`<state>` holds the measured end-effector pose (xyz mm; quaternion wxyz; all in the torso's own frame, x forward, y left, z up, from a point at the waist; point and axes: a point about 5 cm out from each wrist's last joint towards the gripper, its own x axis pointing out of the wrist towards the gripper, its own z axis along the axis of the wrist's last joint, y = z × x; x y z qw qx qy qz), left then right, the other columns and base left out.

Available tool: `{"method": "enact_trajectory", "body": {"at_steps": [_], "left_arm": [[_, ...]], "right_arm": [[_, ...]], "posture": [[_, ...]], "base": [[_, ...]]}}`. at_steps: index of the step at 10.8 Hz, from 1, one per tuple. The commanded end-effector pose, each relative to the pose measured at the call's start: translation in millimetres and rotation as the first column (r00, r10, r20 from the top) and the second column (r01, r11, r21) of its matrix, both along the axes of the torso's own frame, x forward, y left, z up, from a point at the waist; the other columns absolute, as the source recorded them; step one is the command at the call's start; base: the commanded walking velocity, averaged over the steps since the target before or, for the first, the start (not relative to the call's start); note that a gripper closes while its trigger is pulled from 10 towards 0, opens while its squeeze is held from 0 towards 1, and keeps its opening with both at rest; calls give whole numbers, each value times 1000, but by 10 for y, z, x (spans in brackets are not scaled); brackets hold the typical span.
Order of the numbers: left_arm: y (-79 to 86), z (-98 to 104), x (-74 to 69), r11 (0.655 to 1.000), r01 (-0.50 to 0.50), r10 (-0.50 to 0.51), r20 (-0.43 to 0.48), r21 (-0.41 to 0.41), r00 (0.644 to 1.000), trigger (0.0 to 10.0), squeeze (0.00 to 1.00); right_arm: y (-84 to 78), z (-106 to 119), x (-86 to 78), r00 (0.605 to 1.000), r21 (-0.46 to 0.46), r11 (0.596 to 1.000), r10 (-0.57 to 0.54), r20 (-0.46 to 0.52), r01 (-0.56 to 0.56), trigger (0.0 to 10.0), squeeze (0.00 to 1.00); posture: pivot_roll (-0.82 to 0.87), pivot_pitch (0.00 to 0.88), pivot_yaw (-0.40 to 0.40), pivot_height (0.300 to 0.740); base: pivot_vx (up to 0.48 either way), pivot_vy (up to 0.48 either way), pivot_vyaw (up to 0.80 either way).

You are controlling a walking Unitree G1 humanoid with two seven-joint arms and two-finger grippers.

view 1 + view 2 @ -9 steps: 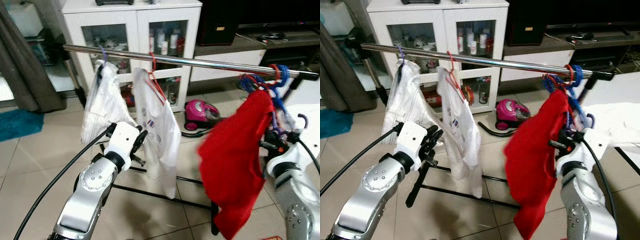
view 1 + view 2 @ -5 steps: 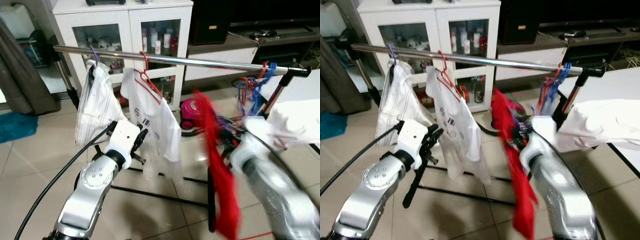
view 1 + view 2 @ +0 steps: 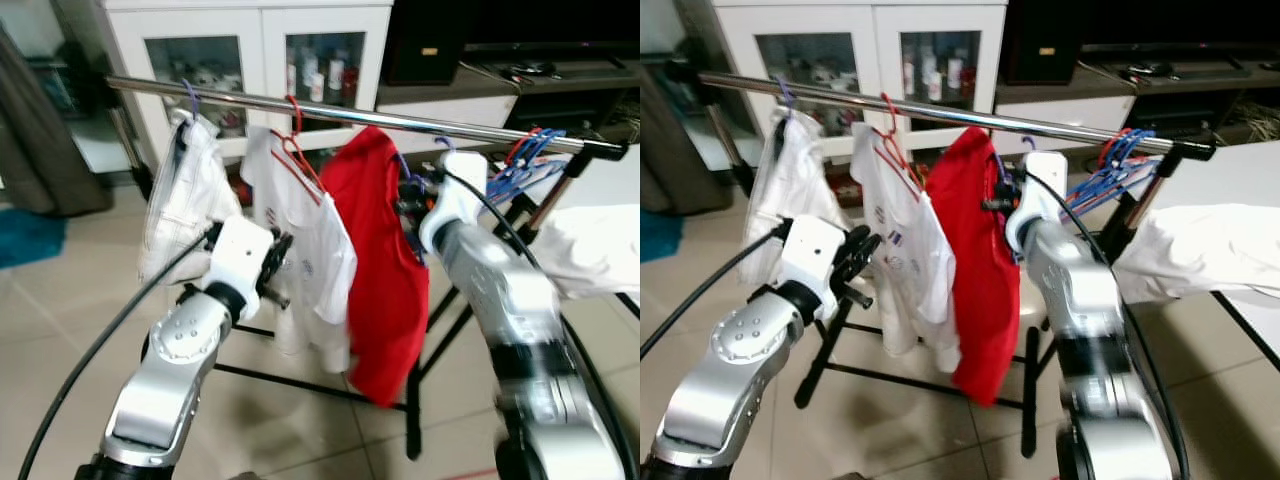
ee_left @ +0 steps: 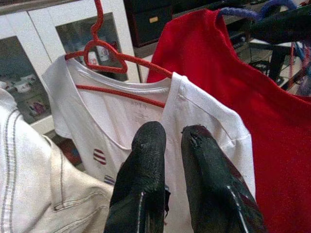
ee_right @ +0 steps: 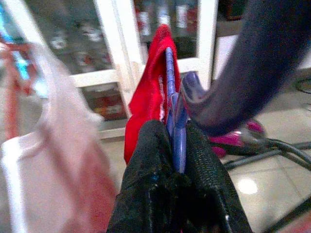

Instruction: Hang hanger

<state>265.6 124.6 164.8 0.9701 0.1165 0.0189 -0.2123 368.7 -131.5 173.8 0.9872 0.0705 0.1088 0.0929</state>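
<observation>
My right claw (image 5: 172,160) grips the blue hanger (image 5: 174,124) carrying the red shirt (image 3: 375,250); its hook sits just under the rail (image 3: 340,112); left claw (image 4: 172,160) idle, slightly open, empty.

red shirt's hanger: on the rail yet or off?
Off. Right gripper is shut on the blue hanger beside the rail; the hook is blurred.

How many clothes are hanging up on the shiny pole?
2: a white garment at the left end, a white T-shirt on a red hanger beside it; the red shirt is not on it yet, held at its hanger by the right end effector.
</observation>
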Motion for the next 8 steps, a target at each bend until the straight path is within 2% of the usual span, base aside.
{"method": "enact_trajectory", "body": {"at_steps": [1,3,6,8], "left_arm": [[-7,70,-2,1000,5,-5,12,-1,1000,10000,0],[-8,94,-40,1000,15,-15,0,6,1000,10000,0],[10,85,-107,1000,18,-18,-25,21,1000,10000,0],[4,101,-135,999,32,-32,-32,23,999,10000,0]], "right_arm": [[-69,88,93,998,3,999,-51,31,51,10000,0],[-76,235,290,994,8,996,-87,71,87,10000,0],[-120,292,403,991,2,993,-117,71,117,10000,0],[-98,190,446,995,-64,994,-92,-28,90,10000,0]], "posture": [[28,73,-53,740],[39,92,-58,740],[50,111,-67,740],[60,122,-67,740]], "base": [[0,0,0],[0,0,0],[0,0,0],[0,0,0]]}}
